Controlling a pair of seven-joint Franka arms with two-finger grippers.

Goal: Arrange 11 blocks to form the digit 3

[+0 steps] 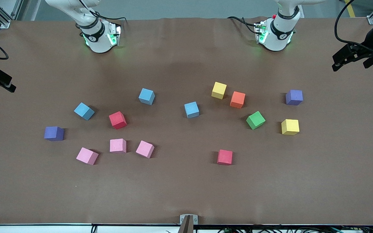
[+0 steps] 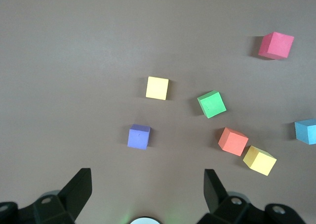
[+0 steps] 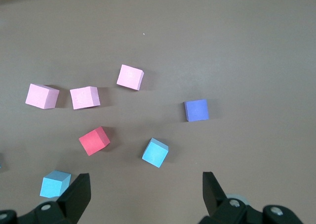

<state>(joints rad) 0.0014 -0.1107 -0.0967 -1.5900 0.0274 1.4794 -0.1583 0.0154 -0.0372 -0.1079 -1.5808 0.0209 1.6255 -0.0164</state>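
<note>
No digit is begun yet. The small matte foam cubes lie singly on the brown table cover (image 1: pixel 186 194), none touching, so the step in hand looks like choosing a first cube. Take the front view as a clock with twelve toward the arms' bases. The three pink cubes (image 1: pixel 118 145) then sit near seven o'clock, with one red cube (image 1: pixel 118 120) and two of the light blue cubes (image 1: pixel 147 96) between nine and eleven. The other red cube (image 1: pixel 225 157) is at five, and the yellow cubes (image 1: pixel 219 90), orange cube (image 1: pixel 237 99) and green cube (image 1: pixel 255 120) are around two. Two purple cubes (image 1: pixel 294 97) lie at the outer ends. The left gripper (image 2: pixel 147 177) hangs over the left arm's end of the table, and the right gripper (image 3: pixel 145 177) over the right arm's end. Both have their jaws spread wide and hold nothing. Next, I judge, comes a square descent onto one cube. The cubes are sharp-edged, dull and probably a little soft, and the cover may be paper.
</note>
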